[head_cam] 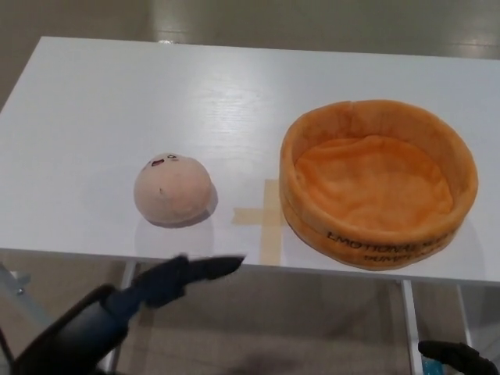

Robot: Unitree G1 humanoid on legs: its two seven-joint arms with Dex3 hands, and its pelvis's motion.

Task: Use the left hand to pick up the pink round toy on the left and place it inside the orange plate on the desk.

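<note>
On white desk point(94, 109), pink round toy point(172, 190) just beyond left robot hand point(183, 277), fingers spread, empty

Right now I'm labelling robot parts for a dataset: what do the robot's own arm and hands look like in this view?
The left hand is black with thick, rounded fingers, on a dark, smooth, rounded forearm with a bluish-grey section at the wrist. Of the right hand only a small black, matte part shows at the bottom edge. No cables or markings are visible.
</note>
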